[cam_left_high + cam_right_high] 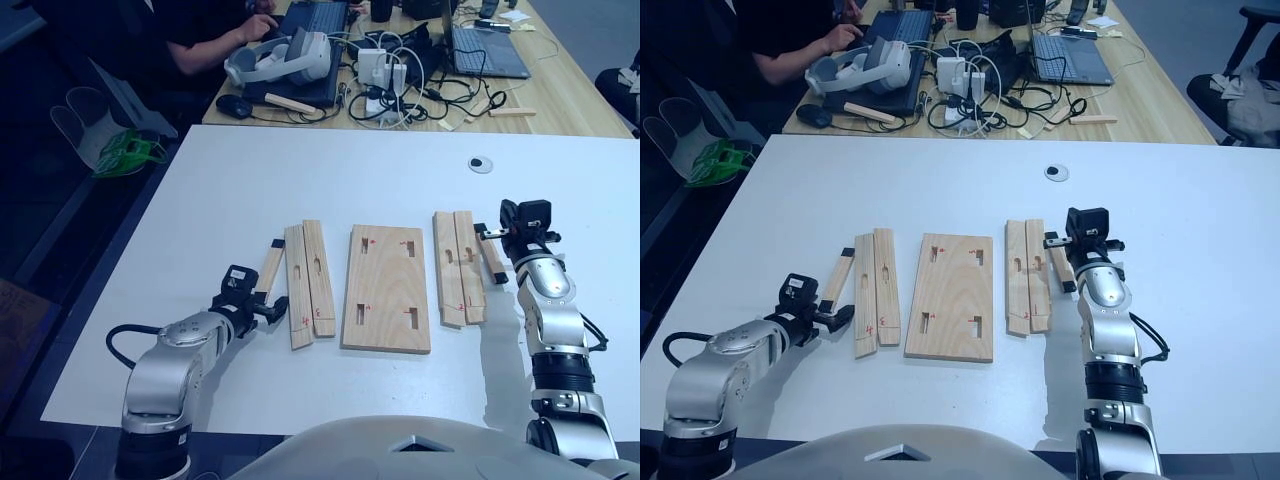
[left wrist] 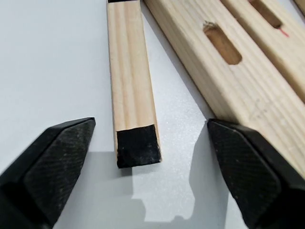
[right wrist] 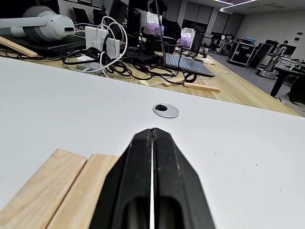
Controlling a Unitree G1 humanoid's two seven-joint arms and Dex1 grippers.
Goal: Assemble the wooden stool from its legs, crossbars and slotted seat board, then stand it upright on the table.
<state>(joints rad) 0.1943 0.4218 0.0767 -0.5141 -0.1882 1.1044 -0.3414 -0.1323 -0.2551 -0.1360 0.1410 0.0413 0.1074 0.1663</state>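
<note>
Seven wooden pieces lie flat and unjoined on the white surface (image 1: 250, 180), so by my judgement assembly has not begun. Every joint and the final standing-up are left to do.

The slotted seat board (image 1: 387, 288) sits in the middle, its four slots facing up. Just to its left, the left pair of legs (image 1: 308, 283) lie side by side and touching. Just to its right, the right pair of legs (image 1: 458, 266) lie the same way. Outside each pair, farther from the seat board, is a short black-ended crossbar: the left crossbar (image 1: 269, 270) and the right crossbar (image 1: 490, 258).

The left gripper (image 2: 150, 129) is low at the near end of the left crossbar. Its fingers (image 2: 57, 157) are spread wide to either side of the black end and do not touch it. It looks poised for a first pick. The right gripper (image 3: 152, 138) is at the far end of the right crossbar, fingers pressed together with nothing seen between them.

One likely hindrance is that the left crossbar lies close beside the nearest leg, so the finger on the seat board's side has little room to come down.

Well beyond the seat board stands a wooden desk (image 1: 560, 100) crowded with laptops (image 1: 485, 45), a white headset (image 1: 280, 58) and tangled cables (image 1: 390, 80), all apart from the work. A small round cable cap (image 1: 481, 164) sits on the surface beyond the seat board, to its right.
</note>
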